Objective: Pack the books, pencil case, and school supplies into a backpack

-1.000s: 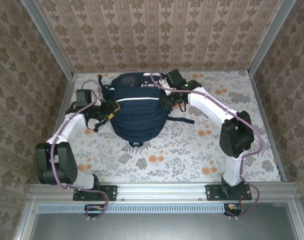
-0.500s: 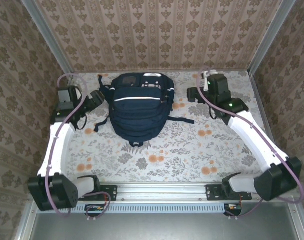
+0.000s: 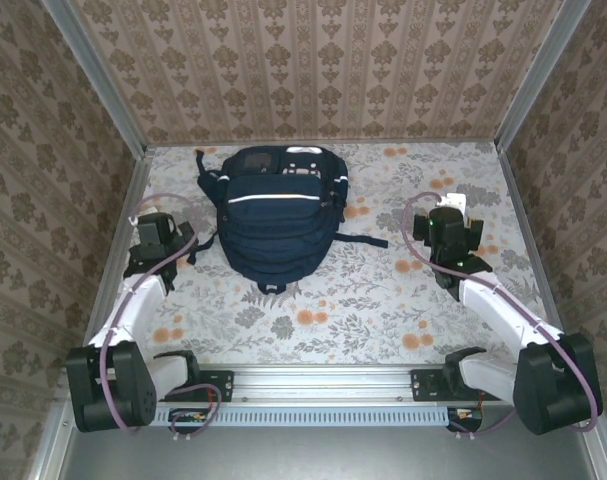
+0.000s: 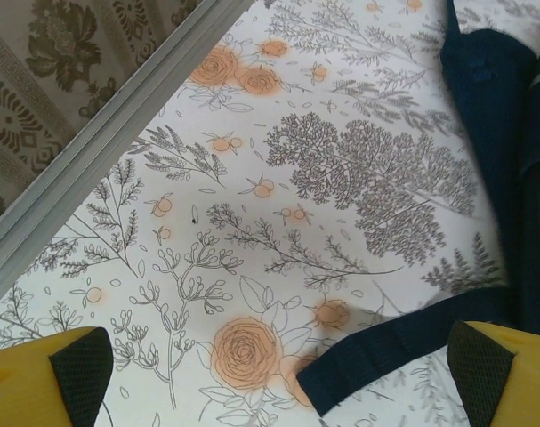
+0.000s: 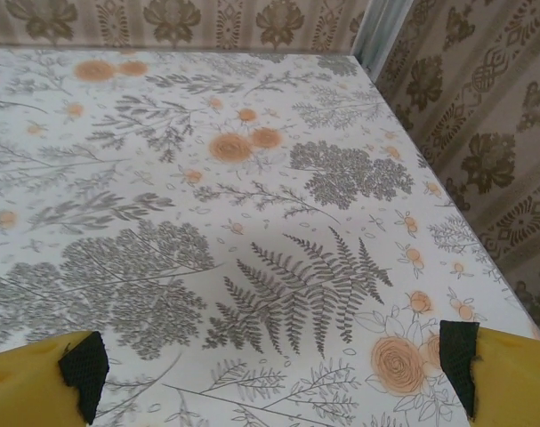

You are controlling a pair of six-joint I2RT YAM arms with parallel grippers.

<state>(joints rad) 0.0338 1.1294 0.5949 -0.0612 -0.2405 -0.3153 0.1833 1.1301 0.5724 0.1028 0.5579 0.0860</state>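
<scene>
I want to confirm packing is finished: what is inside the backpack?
The backpack lies on the floral table. Only its navy outer fabric shows; that covers the inside, so the contents cannot be seen.

Overhead view plus two close wrist views.
The top camera looks steeply down from the near edge across the whole table (image 3: 363,300). The left wrist looks closely down beside the backpack (image 4: 492,80), and the right wrist looks low toward the far right corner.
</scene>
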